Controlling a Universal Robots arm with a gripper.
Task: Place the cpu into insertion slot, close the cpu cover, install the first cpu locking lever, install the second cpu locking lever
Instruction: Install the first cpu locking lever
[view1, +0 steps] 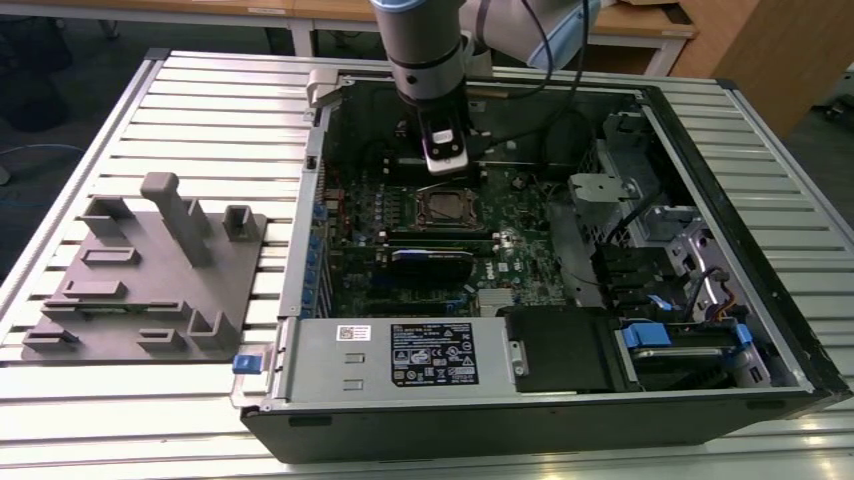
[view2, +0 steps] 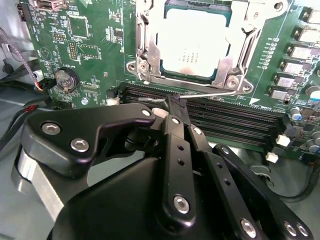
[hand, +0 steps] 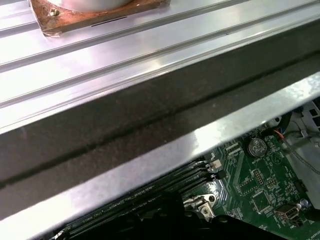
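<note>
Here, the cpu (view2: 197, 42) sits mid-motherboard (view2: 90, 50) in the insertion slot (view2: 190, 78) under the closed cpu cover (view2: 150, 52), just beyond the gripper (view2: 175, 102), whose fingers (view2: 172, 125) are pinched narrow on a thin locking lever (view2: 210, 95).

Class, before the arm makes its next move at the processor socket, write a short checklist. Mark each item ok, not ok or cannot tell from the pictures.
1. The cpu lies flat and square inside the frame's window: ok.
2. The cpu cover is down over the cpu's edges: ok.
3. The gripper is at the locking lever, with its tip meeting the thin rod: ok.
4. That lever is hooked under its catch: cannot tell.
5. The lever on the socket's other side is latched: cannot tell.
6. The gripper is clear of the memory slots beside the lever: cannot tell.
</note>
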